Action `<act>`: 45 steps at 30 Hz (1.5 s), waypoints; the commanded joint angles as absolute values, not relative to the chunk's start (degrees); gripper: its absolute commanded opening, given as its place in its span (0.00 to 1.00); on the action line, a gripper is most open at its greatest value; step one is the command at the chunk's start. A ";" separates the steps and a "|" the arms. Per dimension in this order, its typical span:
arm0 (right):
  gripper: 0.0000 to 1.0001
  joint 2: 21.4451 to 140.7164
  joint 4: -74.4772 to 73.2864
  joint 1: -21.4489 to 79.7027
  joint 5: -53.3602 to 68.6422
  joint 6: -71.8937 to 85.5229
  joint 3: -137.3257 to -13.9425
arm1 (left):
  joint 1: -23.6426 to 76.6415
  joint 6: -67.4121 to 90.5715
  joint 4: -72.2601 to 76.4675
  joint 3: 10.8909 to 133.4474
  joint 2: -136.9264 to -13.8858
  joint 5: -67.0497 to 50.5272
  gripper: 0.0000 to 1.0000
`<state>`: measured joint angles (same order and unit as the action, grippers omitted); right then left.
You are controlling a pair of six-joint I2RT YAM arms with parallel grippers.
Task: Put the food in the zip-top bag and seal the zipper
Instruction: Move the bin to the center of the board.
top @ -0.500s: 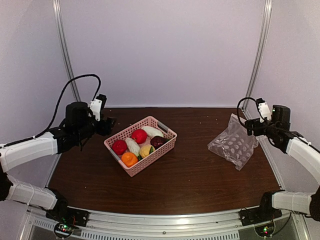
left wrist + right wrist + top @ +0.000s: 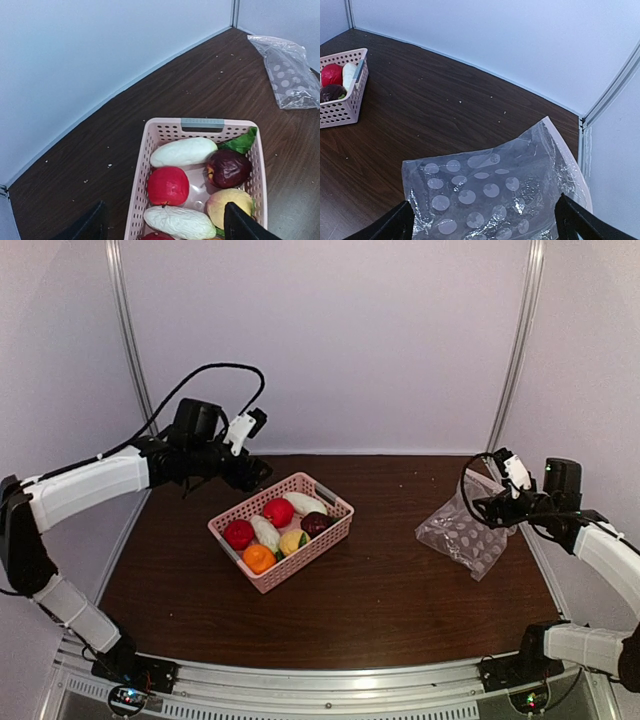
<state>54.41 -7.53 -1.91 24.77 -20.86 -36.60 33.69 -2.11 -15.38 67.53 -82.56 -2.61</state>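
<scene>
The food lies in a pink lattice basket (image 2: 330,502): two red pieces (image 2: 278,511), one orange (image 2: 259,558), one yellow (image 2: 292,541), one dark purple (image 2: 317,523) and two white radishes (image 2: 265,531). My left gripper (image 2: 256,474) hovers open and empty over the basket's back left end, its fingers on either side of the food in the left wrist view (image 2: 162,227). The clear zip-top bag (image 2: 465,530) lies crumpled at the right. Its zipper strip (image 2: 568,159) runs along the far right edge. My right gripper (image 2: 487,508) hangs open well above the bag (image 2: 487,225).
The basket has a grey handle (image 2: 202,122) at its far end. Metal corner posts (image 2: 517,345) and pale walls close the table at the back and sides. The bag lies close to the table's right edge (image 2: 535,550).
My left arm has moved slightly right, from just beside the basket's back left end to over it. My right gripper has moved slightly left and down over the bag.
</scene>
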 commanded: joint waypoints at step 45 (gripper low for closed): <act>0.94 62.09 -12.95 0.00 13.58 -21.29 -42.48 | 18.08 10.13 -35.29 81.65 -104.51 1.25 0.00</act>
